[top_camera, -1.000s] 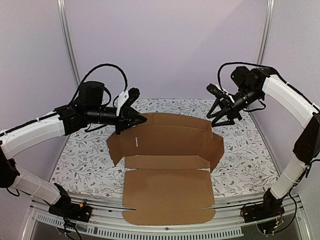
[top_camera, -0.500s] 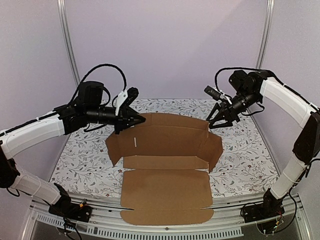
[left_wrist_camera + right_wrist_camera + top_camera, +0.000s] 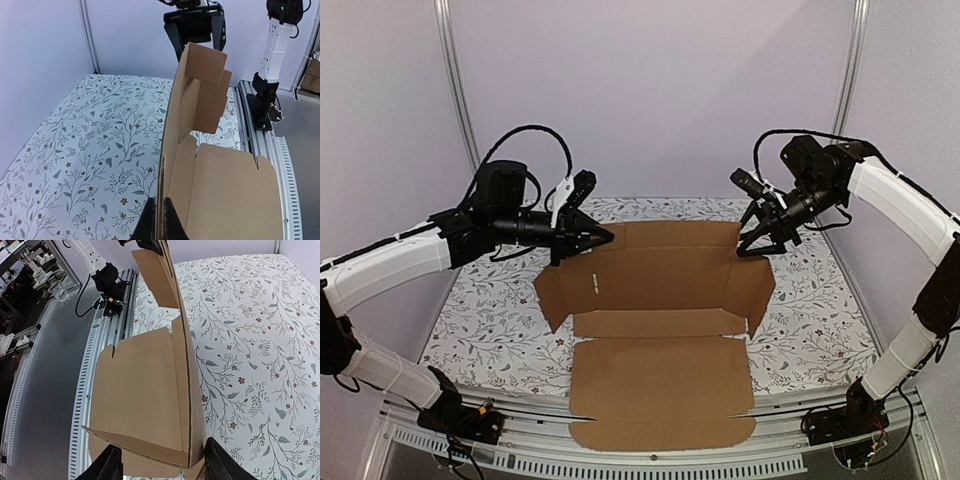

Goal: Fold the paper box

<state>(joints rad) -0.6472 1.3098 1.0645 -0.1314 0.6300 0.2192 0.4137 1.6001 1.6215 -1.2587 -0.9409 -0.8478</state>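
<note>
Left pincer clamps a wall of the paper box, right pincer gapes; light, bendy card, I'd grip near folds.

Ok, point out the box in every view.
Top: box mid-table, back wall raised.
Left wrist: box edge-on, rising from bottom centre.
Right wrist: box edge-on at centre, flat panel left.
Shared landmark: the floral cloth.
</note>
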